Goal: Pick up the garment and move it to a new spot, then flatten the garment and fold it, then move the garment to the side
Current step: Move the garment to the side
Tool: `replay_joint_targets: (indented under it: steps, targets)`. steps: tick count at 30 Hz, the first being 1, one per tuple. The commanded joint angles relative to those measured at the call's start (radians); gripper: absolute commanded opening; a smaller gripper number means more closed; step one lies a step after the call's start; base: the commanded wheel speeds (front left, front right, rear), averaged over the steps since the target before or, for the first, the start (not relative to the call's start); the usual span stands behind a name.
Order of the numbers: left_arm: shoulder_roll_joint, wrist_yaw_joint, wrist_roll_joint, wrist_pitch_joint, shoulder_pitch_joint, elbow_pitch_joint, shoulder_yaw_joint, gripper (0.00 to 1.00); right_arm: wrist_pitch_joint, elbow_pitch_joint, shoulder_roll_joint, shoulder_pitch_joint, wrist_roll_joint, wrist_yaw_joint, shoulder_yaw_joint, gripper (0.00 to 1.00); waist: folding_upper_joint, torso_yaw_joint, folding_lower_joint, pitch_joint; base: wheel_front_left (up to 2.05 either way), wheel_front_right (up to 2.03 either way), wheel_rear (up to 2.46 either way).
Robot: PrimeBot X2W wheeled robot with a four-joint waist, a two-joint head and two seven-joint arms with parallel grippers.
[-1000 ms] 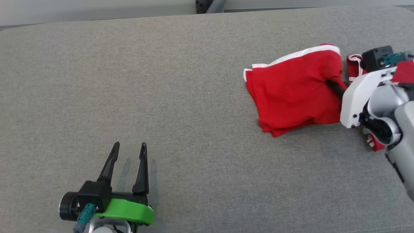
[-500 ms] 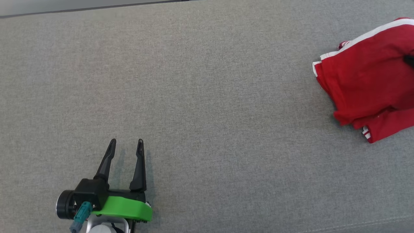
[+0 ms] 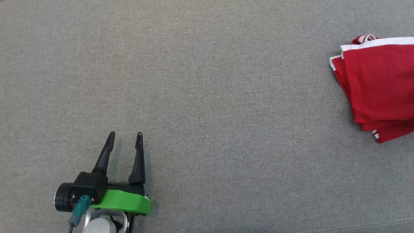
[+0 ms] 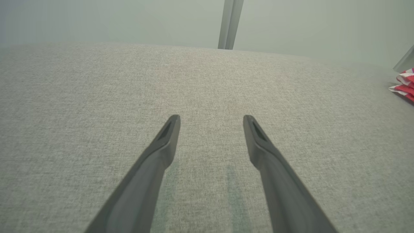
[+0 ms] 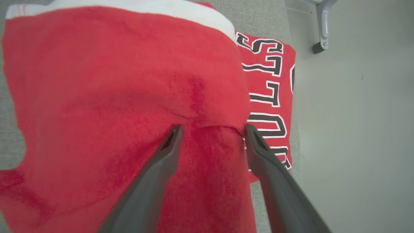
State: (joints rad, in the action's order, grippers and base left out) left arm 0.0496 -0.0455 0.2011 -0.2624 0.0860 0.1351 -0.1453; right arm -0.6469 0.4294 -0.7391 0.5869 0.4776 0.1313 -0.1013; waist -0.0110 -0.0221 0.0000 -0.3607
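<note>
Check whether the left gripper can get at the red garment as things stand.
Probably not easily: nothing blocks the left gripper, but the garment lies far across the grey surface.

- My head camera looks steeply down from well above the grey fabric surface [image 3: 207,81]. I get the left gripper [image 3: 125,133] at lower left and the red garment [image 3: 378,87] cut by the right edge.
- Left wrist camera sits low and near the surface, looking along its fingers toward the far edge. It shares the garment's corner, far right, with the head view.
- Right wrist camera looks down along the right gripper [image 5: 212,127], very close over the same garment.
</note>
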Motion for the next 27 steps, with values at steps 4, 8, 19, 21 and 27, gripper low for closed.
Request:
replay_joint_targets:
  steps: [4,8,19,21,27]
  targets:
    - [0.002,-0.007,-0.008,-0.003,0.011,0.004,0.008,1.00,0.096,0.055,-0.008,0.011,-0.076,-0.002,0.031,1.00,0.0110,-0.006,0.0000,-0.004,0.00,0.00,0.00]
    - [0.003,-0.011,0.000,-0.003,0.001,0.017,0.010,1.00,0.238,0.083,0.028,-0.006,-0.125,-0.002,0.063,1.00,0.0110,-0.002,0.0000,0.027,0.00,0.00,0.00]
    - [0.002,0.021,0.014,-0.003,-0.091,0.050,0.061,1.00,0.617,-0.219,0.196,-0.232,-0.172,-0.002,0.213,1.00,0.0110,0.045,0.0000,0.218,0.00,0.00,0.00]
    - [0.002,0.032,0.026,-0.003,-0.104,0.056,0.069,1.00,0.656,-0.277,0.247,-0.313,-0.175,-0.001,0.230,1.00,0.0110,0.061,0.0000,0.249,0.00,0.00,0.00]
    - [0.002,0.026,0.027,-0.003,-0.139,0.088,0.071,1.00,0.772,-0.341,0.383,-0.526,-0.217,-0.001,0.198,1.00,0.0110,0.097,0.0000,0.326,0.00,0.00,0.00]
